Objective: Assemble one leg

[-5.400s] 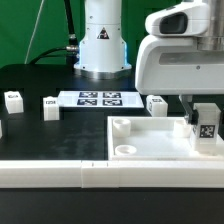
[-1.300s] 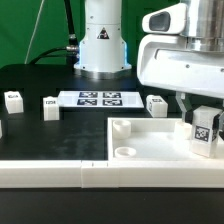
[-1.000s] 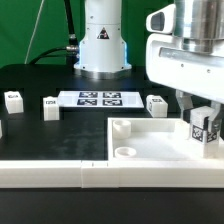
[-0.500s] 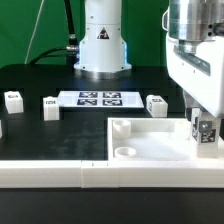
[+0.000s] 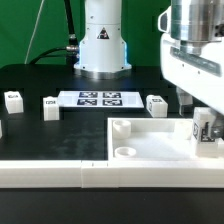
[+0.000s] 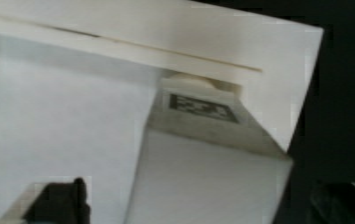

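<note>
The leg [image 5: 203,128], a small white block with a black-and-white tag, stands upright at the near corner of the large white panel [image 5: 150,143], on the exterior view's right. My gripper [image 5: 203,120] is straight above it with a finger on either side. In the wrist view the leg [image 6: 209,150] runs between the two dark fingers [image 6: 58,203]. A strip of panel shows between the left finger and the leg, and black table between the right finger and the leg, so the gripper [image 6: 195,205] is open around it. The leg's foot in the panel is hidden.
Three loose legs [image 5: 13,99] [image 5: 50,104] [image 5: 157,103] stand on the black table around the marker board [image 5: 98,98]. A long white bar [image 5: 90,174] lies along the front. The robot base [image 5: 102,45] is at the back. Round sockets [image 5: 125,152] sit in the panel's other corners.
My wrist has turned about its vertical axis above the panel's corner. The leg has stayed at that corner, and its tag face is now partly hidden behind my gripper finger in the exterior view.
</note>
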